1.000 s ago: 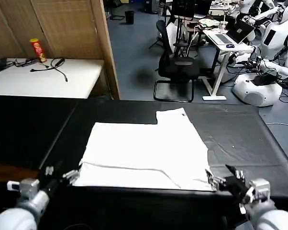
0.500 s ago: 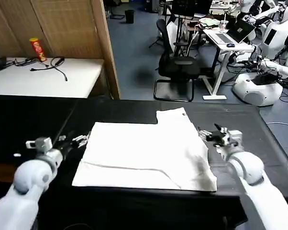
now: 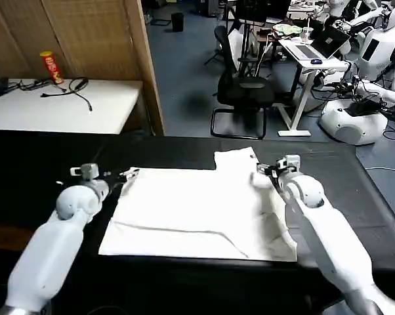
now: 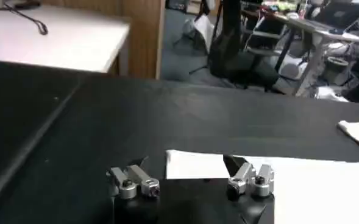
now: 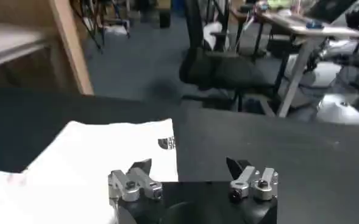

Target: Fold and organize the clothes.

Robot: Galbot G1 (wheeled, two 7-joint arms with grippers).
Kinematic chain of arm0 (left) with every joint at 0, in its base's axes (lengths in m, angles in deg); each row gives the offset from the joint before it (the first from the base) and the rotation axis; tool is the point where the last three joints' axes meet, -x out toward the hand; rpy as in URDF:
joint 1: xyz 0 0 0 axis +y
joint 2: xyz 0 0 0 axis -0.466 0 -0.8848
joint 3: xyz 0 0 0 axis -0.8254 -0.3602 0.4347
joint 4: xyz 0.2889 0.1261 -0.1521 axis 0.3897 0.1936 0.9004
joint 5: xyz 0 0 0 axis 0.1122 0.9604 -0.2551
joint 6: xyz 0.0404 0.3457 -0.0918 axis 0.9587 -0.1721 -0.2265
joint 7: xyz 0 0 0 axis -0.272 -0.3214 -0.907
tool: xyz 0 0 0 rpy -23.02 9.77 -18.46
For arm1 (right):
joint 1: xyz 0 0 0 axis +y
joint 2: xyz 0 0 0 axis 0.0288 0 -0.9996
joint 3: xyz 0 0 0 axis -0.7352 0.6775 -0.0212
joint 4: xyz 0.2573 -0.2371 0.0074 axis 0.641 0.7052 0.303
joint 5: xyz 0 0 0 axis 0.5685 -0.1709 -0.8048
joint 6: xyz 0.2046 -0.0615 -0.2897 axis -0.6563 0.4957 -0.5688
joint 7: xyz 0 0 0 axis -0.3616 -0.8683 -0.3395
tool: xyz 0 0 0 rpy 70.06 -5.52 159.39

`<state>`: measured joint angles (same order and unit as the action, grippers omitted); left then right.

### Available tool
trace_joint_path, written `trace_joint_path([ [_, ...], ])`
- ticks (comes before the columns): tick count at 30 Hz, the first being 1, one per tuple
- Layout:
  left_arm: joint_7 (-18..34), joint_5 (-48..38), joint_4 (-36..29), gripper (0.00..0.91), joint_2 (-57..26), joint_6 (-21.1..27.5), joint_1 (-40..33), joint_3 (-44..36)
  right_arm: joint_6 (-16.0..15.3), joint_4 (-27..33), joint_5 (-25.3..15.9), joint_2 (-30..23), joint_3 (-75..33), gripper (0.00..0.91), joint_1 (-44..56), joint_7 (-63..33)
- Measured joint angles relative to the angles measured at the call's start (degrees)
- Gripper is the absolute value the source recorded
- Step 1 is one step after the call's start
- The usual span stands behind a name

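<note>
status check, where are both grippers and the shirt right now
Left gripper open at far left corner of plain white cotton T-shirt. Right gripper open beside far sleeve. Shirt flat, nothing held.

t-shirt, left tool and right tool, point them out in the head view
T-shirt (image 3: 197, 210), head view, middle of the flat white body.
Left tool (image 3: 128, 174), head view, between its open fingertips at the shirt's far left corner.
Right tool (image 3: 263, 169), head view, between its open fingertips at the shirt's sleeve.

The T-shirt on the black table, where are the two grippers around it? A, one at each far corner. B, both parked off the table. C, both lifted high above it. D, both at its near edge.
A: the left gripper sits open at the far left corner of the T-shirt, and the right gripper sits open by the far right sleeve.
</note>
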<state>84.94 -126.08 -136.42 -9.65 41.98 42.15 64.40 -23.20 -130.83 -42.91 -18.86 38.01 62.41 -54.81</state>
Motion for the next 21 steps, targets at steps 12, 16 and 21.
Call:
trace_joint_path([
  [12,-2.0,2.5,5.8,0.468,1.9,-0.5,-3.5,-2.6,-2.3,2.9,-0.2,-1.5,1.2,0.614,-1.8,0.0],
  [16,-2.2,4.5,6.0,0.049,2.0,-0.6,-3.4,-2.8,-2.4,3.0,-0.1,-1.5,0.9,0.244,-1.8,0.2],
  [21,-2.2,4.5,6.3,0.0,1.8,-0.5,-3.5,-2.9,-2.5,3.0,-0.1,-1.7,0.7,0.059,-1.7,0.4],
])
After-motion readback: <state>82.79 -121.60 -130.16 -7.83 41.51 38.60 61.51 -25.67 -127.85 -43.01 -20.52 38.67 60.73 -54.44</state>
